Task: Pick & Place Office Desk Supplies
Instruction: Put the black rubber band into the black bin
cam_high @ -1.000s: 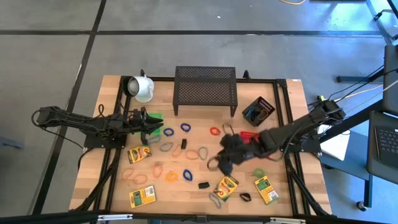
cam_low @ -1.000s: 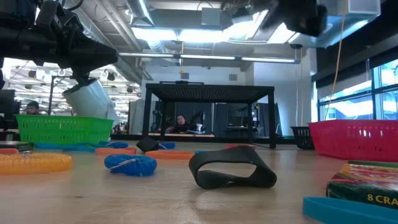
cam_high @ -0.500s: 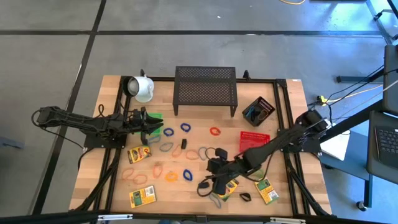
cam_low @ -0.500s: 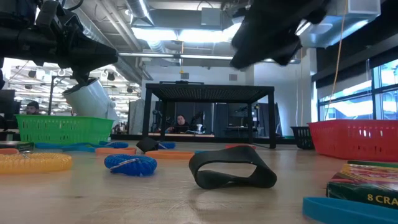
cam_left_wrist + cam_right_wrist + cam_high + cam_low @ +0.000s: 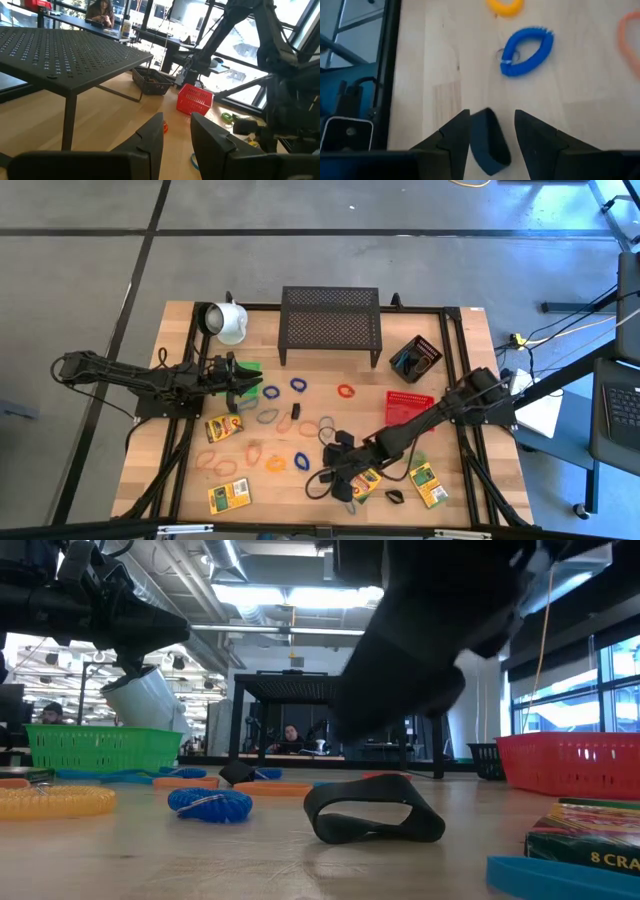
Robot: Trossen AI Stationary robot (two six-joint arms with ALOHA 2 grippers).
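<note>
the right gripper (image 5: 492, 135) has its two dark fingers spread, with a dark rubber band loop (image 5: 491, 142) lying on the wood between them, not pinched. in the high view this gripper (image 5: 335, 473) sits low in the frame, near the table's front edge. a second ago it hung mid-right, beside the red mesh basket (image 5: 409, 403); since then the arm has stretched down-left across the bands. in the low view its dark bulk now fills the upper centre, above the black loop (image 5: 374, 812).

just beyond the fingers lie a blue coiled band with a small metal ring (image 5: 526, 54) and a yellow one (image 5: 505, 6).

the left gripper (image 5: 176, 131) has its fingers slightly parted and holds nothing; in the high view it (image 5: 248, 384) hovers at centre-left, unchanged, near the small green basket (image 5: 247, 366).

at the lower right of the low view a yellow-and-green crayon box (image 5: 584, 833) shows the letters "8 cra". other crayon boxes (image 5: 229, 497) lie lower left; their printing is unreadable.

bare wood is open before the large black perforated metal rack (image 5: 330, 325), and between the scattered bands and the table's front edge (image 5: 300, 515).
</note>
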